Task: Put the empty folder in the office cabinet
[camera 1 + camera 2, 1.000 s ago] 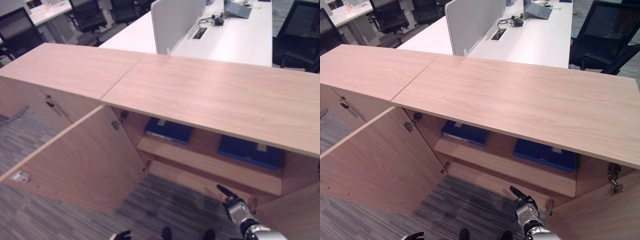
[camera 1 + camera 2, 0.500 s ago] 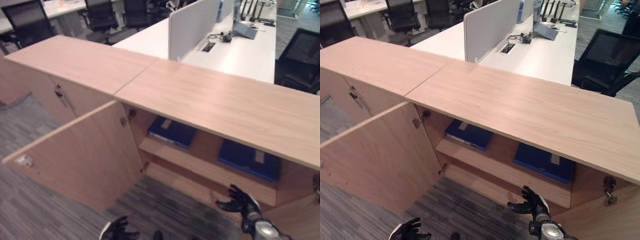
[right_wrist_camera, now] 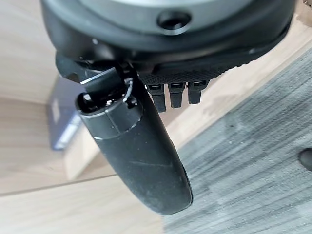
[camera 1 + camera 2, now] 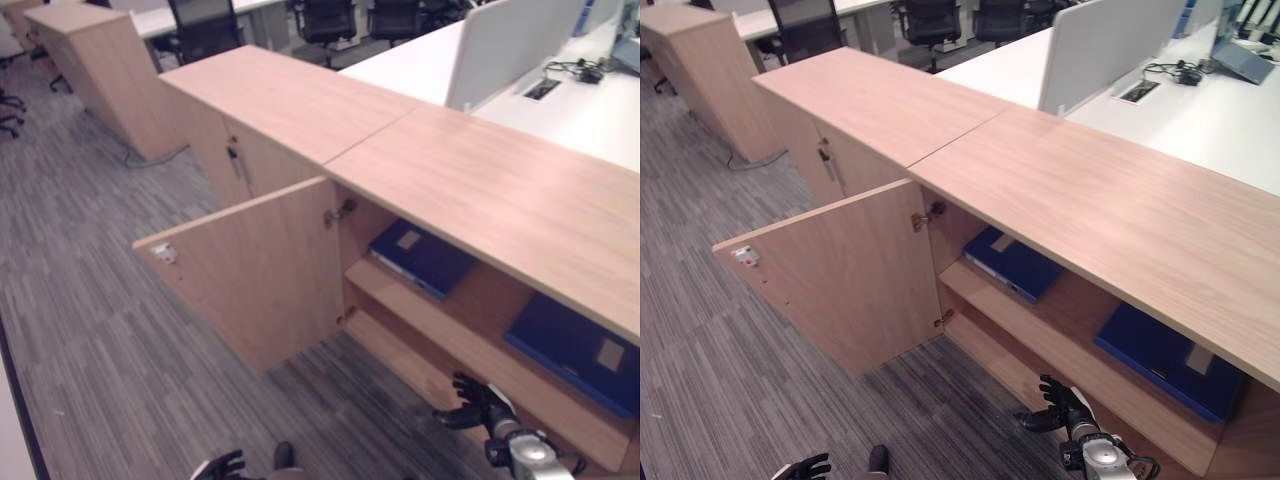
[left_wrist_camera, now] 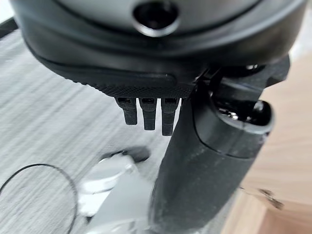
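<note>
The office cabinet (image 4: 480, 185) stands with its left door (image 4: 260, 275) swung wide. On its upper shelf lie two blue folders, one on the left (image 4: 425, 257) and one on the right (image 4: 580, 350). My right hand (image 4: 487, 408) hangs low in front of the bottom shelf, fingers spread, holding nothing. Its wrist view shows the thumb (image 3: 136, 151) stretched out and a blue folder (image 3: 63, 117) on the shelf beyond. My left hand (image 4: 222, 466) sits at the bottom edge over the carpet, fingers relaxed and empty.
A closed cabinet (image 4: 250, 150) adjoins the open one on the left. A separate wooden cabinet (image 4: 100, 65) stands at the back left. Office chairs (image 4: 205, 20) and a white desk with a divider panel (image 4: 500, 45) lie behind. Striped grey carpet (image 4: 90, 290) stretches left of the door.
The camera has swung, so the whole cabinet shows further right and more carpet shows on the left. My right hand stays low by the bottom shelf, fingers spread.
</note>
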Controlling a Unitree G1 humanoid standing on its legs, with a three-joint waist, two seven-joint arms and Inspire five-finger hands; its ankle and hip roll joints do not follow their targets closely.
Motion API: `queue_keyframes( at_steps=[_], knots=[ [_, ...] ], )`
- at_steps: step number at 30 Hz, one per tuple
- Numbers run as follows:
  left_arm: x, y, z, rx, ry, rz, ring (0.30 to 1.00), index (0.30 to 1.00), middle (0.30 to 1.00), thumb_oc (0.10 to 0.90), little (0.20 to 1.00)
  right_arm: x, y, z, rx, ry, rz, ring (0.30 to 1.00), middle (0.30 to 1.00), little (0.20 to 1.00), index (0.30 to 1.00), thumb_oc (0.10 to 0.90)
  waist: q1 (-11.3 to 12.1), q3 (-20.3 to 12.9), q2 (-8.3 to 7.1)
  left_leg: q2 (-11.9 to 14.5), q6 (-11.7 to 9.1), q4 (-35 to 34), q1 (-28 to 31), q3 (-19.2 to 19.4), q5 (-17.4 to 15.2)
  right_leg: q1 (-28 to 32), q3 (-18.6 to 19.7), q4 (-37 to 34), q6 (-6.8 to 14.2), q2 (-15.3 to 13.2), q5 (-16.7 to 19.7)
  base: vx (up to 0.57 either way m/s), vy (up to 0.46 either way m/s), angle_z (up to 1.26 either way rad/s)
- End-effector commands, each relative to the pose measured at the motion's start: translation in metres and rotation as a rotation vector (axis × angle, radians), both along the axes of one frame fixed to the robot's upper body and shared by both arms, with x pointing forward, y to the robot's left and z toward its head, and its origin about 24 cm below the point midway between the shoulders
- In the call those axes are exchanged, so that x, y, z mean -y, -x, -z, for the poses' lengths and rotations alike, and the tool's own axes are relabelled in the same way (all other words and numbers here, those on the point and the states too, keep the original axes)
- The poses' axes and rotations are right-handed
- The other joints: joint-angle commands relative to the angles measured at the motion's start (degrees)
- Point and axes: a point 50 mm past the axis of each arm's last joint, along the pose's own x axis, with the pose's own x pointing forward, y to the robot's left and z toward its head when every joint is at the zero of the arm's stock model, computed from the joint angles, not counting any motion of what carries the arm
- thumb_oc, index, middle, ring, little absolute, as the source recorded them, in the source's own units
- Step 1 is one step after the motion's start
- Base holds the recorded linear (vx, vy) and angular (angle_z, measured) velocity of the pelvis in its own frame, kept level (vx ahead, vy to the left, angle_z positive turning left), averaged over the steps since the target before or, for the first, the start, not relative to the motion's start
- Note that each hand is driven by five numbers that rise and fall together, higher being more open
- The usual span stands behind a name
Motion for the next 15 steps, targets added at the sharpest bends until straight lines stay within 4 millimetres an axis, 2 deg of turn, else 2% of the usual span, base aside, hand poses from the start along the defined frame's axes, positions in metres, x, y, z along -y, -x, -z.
queue_keyframes(
  at_steps=[1, 3, 4, 7, 10, 11, 12, 13, 14, 15],
  knots=[
    [-0.016, -0.009, -0.008, 0.03, -0.067, 0.023, 0.9, 0.9, 0.9, 0.8, 0.9, -0.001, -0.021, -0.016, 0.135, -0.054, 0.016, 0.9, 0.9, 0.9, 0.9, 0.8, 0.5, -1.68, -1.85, 2.06, -1.76, -2.16, -2.7, -0.26, 3.75, -0.76, 6.76, 5.97, 4.88, -3.26, -6.9, 0.12, 0.257, 0.06],
    [-0.015, -0.005, -0.006, 0.012, -0.065, 0.037, 0.9, 0.9, 0.9, 0.8, 0.9, -0.001, -0.017, -0.013, 0.12, -0.062, 0.03, 0.9, 0.9, 0.9, 0.9, 0.8, 0.43, -2.44, -1.51, 2.29, -2.08, -2.54, -2.38, 0.28, 3.47, -0.28, 6.23, 5.8, 5.26, -3.61, -6.79, 0.13, 0.225, 0.26],
    [-0.012, -0.004, -0.005, 0.004, -0.059, 0.065, 0.9, 0.9, 0.9, 0.8, 0.9, 0.0, -0.01, -0.009, 0.103, -0.069, 0.056, 0.9, 0.9, 0.9, 0.9, 0.8, 0.63, -3.24, -1.45, 1.94, -2.49, -2.64, -3.04, 0.97, 4.02, 0.9, 5.29, 5.21, 6.0, -4.69, -6.32, 0.16, 0.301, 0.41],
    [-0.011, -0.012, -0.007, 0.014, -0.073, 0.099, 0.9, 0.9, 0.9, 0.8, 0.9, -0.006, -0.005, -0.002, 0.07, -0.07, 0.058, 0.9, 0.9, 0.9, 0.9, 0.8, 1.23, -3.77, -2.53, -0.79, -1.79, -2.54, -3.01, 0.96, 3.14, 2.19, 4.45, 4.67, 7.56, -7.65, -4.66, 0.21, 0.401, 0.67],
    [-0.014, -0.034, -0.014, 0.074, -0.093, 0.128, 0.9, 0.9, 0.9, 0.8, 0.9, -0.019, -0.002, 0.005, 0.043, -0.093, 0.061, 0.9, 0.9, 0.9, 0.9, 0.8, 2.57, -4.36, -5.24, -6.22, 1.4, -2.01, -2.37, 1.39, -0.38, 1.16, 4.21, 7.36, 9.97, -12.52, 0.46, 0.2, 0.376, 0.37],
    [-0.016, -0.047, -0.02, 0.117, -0.108, 0.143, 0.9, 0.9, 0.9, 0.8, 0.9, -0.024, -0.003, 0.007, 0.043, -0.104, 0.06, 0.9, 0.9, 0.9, 0.9, 0.8, 2.95, -4.04, -6.22, -8.84, 3.0, -1.84, -1.68, 1.17, -1.85, -0.3, 4.92, 11.83, 10.29, -14.44, 4.54, 0.18, 0.373, 0.25],
    [-0.019, -0.055, -0.024, 0.147, -0.114, 0.134, 0.9, 0.9, 0.9, 0.8, 0.9, -0.026, -0.008, 0.005, 0.053, -0.109, 0.051, 0.9, 0.9, 0.9, 0.9, 0.8, 2.9, -3.51, -6.53, -9.91, 3.79, -1.72, -1.39, 1.27, -2.37, -1.86, 5.73, 14.77, 10.41, -15.5, 8.69, 0.18, 0.553, 0.39],
    [-0.024, -0.068, -0.032, 0.196, -0.134, 0.132, 0.9, 0.9, 0.9, 0.8, 0.9, -0.034, -0.023, -0.002, 0.099, -0.115, 0.021, 0.9, 0.9, 0.9, 0.9, 0.8, 2.53, -2.37, -4.81, -10.56, 5.78, -2.19, -0.01, 1.66, -3.27, -6.68, 7.71, 21.59, 10.0, -13.97, 11.45, 0.12, 0.467, 0.24],
    [-0.024, -0.07, -0.033, 0.204, -0.129, 0.13, 0.9, 0.9, 0.9, 0.8, 0.9, -0.036, -0.024, -0.003, 0.105, -0.12, 0.015, 0.9, 0.9, 0.9, 0.9, 0.8, 2.09, -1.99, -4.3, -11.01, 6.2, -2.47, 0.91, 1.22, -3.59, -8.08, 9.0, 23.25, 9.19, -11.45, 8.95, 0.24, 0.527, 0.19],
    [-0.024, -0.077, -0.036, 0.234, -0.121, 0.113, 0.9, 0.9, 0.9, 0.8, 0.9, -0.036, -0.023, -0.002, 0.105, -0.133, 0.023, 0.9, 0.9, 0.9, 0.9, 0.8, 0.45, -1.25, -3.25, -12.25, 6.79, -3.24, 2.27, -0.92, -3.92, -11.05, 11.86, 21.94, 7.01, -2.83, -0.11, 0.24, 0.296, 0.0]
  ],
)
